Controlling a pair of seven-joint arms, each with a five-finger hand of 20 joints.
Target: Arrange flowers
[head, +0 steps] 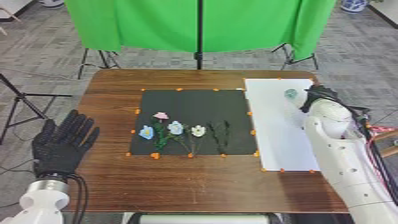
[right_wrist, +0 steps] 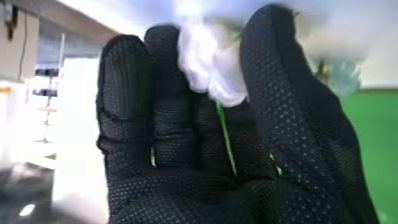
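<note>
Flower insertion at the vase, right robot hand.
The right robot hand [head: 322, 96] is beside the pale green vase [head: 290, 93] at the far part of the white sheet [head: 282, 135], with a white flower [right_wrist: 209, 65] pinched between thumb and fingers. The left robot hand [head: 59, 151] is released, fingers straight, at the left of the surface [head: 209, 187]. Pink [head: 161, 115], blue [head: 147, 132], pale blue [head: 176, 128] and white [head: 198, 131] blooms and dark green sprigs [head: 218, 135] lie on the black mat [head: 182, 103]. Probable step: insert the held stem. Align the stem tip over the vase mouth before lowering; keep the stem near upright. Grip lightly, as petals may crush. Release only once seated, then withdraw clear of the rim; side contact could tip the vase.
</note>
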